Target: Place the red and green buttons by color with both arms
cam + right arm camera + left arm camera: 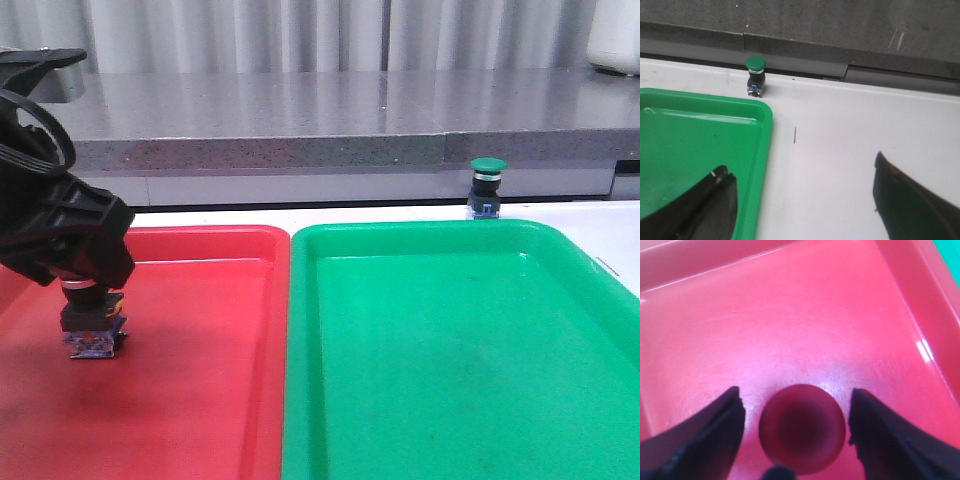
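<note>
The red button (92, 322) stands upright on the floor of the red tray (200, 390), at its left side. My left gripper (88, 278) is low over the button and open. In the left wrist view the dull red cap (802, 429) sits between the fingers (715, 430) with a gap on each side. The green button (487, 185) stands on the white table just behind the green tray (450, 350); it also shows in the right wrist view (755, 75). My right gripper (801, 167) is open and empty over the white table beside the green tray's corner (760, 130).
The two trays lie side by side, rims touching. A grey stone ledge (300, 110) runs along the back of the white table (610, 230). A white object (615, 35) stands on the ledge at the far right.
</note>
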You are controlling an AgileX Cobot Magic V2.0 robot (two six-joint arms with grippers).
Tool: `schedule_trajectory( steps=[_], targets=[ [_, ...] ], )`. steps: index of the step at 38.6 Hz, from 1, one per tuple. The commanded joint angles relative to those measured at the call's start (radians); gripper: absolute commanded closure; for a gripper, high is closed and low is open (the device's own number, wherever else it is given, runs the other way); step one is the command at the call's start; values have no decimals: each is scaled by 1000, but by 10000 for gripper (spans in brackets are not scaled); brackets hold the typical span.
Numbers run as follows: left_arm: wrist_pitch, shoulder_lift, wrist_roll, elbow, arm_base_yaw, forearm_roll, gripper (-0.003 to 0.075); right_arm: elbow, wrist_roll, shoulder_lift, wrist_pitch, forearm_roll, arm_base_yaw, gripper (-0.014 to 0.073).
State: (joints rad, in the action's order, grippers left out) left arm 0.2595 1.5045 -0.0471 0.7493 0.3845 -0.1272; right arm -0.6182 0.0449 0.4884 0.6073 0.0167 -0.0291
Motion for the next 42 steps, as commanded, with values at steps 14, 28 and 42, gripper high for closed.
schedule_trajectory(
  steps=[14,28,42],
  targets=[
    [89,-262,4,23,8,-11,219,-33,10,12,-71,10,6,15],
    [269,-654,4,23,8,-11,219,-33,10,12,-71,10,6,15],
    [430,-914,4,23,8,-11,220,-33,10,12,-71,10,6,15]
  ],
)
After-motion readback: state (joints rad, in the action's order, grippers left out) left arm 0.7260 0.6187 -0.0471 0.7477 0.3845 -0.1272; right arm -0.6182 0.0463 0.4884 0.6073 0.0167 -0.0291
